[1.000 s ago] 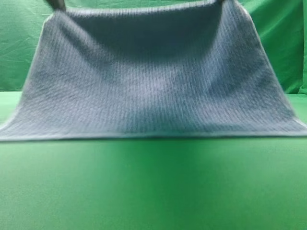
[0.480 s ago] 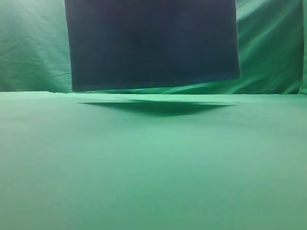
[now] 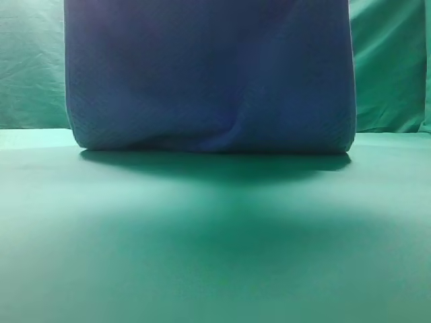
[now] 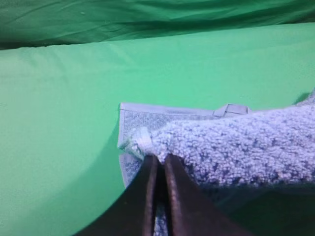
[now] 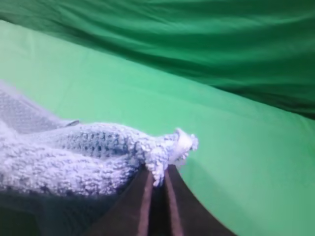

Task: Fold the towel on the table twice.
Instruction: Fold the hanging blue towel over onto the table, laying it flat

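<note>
Towel (image 3: 209, 74) hung as a broad blue-grey sheet in the exterior high view, its rounded lower fold resting on the green tabletop (image 3: 215, 256) above a dark shadow; its top ran out of frame; my left fingers (image 4: 158, 172) were closed on a towel corner at the pale hem, with a lower layer and small tag (image 4: 230, 109) lying flat on the tabletop just beyond; my right fingers (image 5: 156, 184) were likewise pinched shut on the opposite bunched corner, held above the tabletop; a wrinkled green curtain (image 3: 390, 67) stood behind.
</note>
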`<state>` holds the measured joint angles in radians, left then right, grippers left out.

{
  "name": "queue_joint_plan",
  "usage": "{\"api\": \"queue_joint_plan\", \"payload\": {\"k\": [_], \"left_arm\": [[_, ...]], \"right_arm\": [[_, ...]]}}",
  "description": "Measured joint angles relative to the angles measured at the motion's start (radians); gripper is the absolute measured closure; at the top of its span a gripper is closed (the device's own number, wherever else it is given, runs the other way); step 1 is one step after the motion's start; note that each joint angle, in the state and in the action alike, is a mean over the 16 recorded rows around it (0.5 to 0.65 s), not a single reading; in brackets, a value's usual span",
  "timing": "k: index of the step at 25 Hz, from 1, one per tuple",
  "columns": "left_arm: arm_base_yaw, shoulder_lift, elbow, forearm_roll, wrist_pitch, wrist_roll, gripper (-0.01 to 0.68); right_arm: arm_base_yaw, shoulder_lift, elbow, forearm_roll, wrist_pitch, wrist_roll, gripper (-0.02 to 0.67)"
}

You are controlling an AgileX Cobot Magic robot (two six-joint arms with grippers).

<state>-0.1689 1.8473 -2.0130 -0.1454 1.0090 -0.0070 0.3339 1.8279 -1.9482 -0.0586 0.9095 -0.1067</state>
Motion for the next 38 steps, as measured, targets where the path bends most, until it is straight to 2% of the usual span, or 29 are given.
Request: {"api": "queue_joint_plan", "payload": {"k": [5,20,32,38], "left_arm": [[0.000,-0.113,0.176,-0.012,-0.027,-0.002,0.673],[-0.005,-0.587,0.847,-0.133,-0.140,0.013,0.673],[-0.006,-0.866,1.191,-0.213,-0.108,0.048,0.673],[-0.006,-0.947,1.324,-0.264,-0.099,0.053,0.673]], "right_arm": [[0.001,-0.100,0.158,0.009,0.002,0.008,0.649],[0.033,-0.483,0.730,0.085,-0.086,0.011,0.649],[0.151,-0.699,1.020,0.086,-0.079,0.095,0.649],[0.176,-0.798,1.138,0.104,-0.066,0.151,0.649]]}}
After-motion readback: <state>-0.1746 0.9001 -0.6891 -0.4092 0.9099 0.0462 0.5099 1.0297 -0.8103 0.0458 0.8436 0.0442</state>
